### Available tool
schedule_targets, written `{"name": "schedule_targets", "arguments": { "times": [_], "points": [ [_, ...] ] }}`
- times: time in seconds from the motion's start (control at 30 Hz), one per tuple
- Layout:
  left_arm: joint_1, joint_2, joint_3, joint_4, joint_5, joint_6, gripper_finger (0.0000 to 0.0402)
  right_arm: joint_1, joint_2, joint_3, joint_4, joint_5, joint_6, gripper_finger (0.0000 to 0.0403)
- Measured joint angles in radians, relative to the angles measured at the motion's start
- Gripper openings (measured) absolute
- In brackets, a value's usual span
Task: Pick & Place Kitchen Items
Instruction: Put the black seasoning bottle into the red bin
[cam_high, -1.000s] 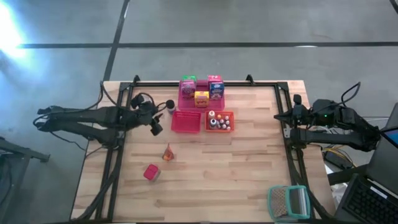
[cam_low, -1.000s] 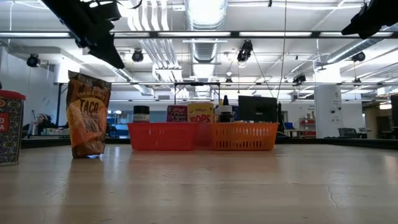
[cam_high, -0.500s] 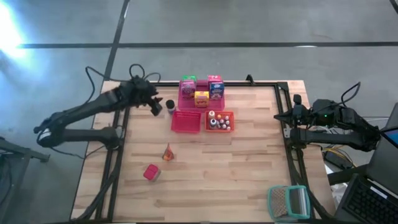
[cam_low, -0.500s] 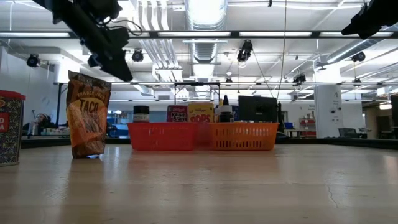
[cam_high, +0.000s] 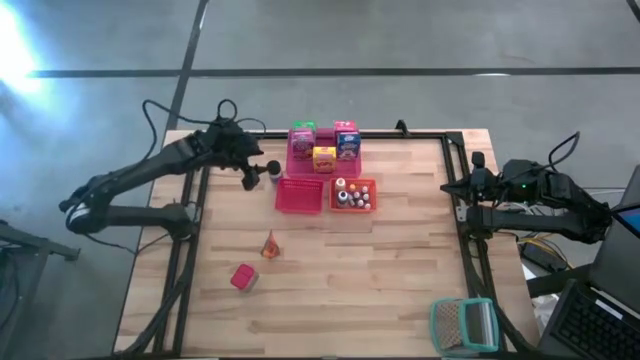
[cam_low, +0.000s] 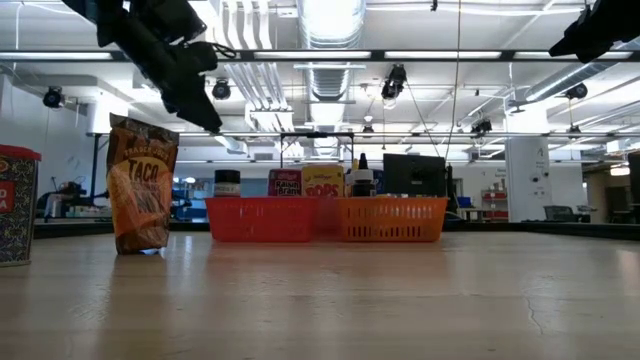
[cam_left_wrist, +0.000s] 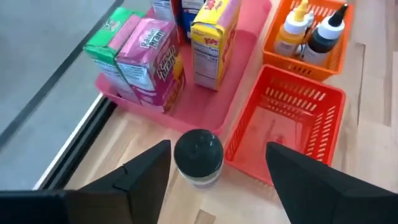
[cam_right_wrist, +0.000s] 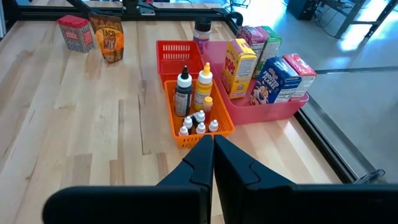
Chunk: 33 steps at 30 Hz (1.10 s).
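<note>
The left end effector (cam_left_wrist: 211, 171), fingers spread, hovers above the dark-lidded jar (cam_left_wrist: 198, 157) standing on the bench beside the red basket (cam_left_wrist: 283, 127), so descending and closing comes next, while the right end effector (cam_right_wrist: 213, 155) waits pressed together.

The wooden table (cam_high: 380, 270) of pale planks stood on a grey concrete floor (cam_high: 400, 35), with a dark line (cam_high: 420, 72) crossing the floor beyond the table's far edge. A bright patch of light (cam_high: 15, 50) fell on the floor off the table's far left corner. A black frame (cam_high: 300, 133) ran along the table's far edge. Seen across the table, the room behind it was a wide hall with a white ceiling, long strip lights (cam_low: 420, 56), a round duct (cam_low: 330, 25), hanging lamps (cam_low: 397, 82) and a white column (cam_low: 524, 178).
</note>
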<state>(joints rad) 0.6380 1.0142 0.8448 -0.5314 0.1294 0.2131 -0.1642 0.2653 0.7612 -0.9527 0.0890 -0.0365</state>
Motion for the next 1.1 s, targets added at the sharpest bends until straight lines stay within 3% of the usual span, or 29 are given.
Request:
{"name": "schedule_targets", "arguments": {
  "times": [0.67,1.1],
  "points": [
    [0.000,0.278,0.006,0.037,-0.026,0.010,0.0266,0.000,0.000,0.000,0.000,0.000,0.000,0.0008],
    [0.000,0.326,0.005,0.113,-0.026,0.015,0.0266,0.000,0.000,0.000,0.000,0.000,0.000,0.0008]
  ]
}}
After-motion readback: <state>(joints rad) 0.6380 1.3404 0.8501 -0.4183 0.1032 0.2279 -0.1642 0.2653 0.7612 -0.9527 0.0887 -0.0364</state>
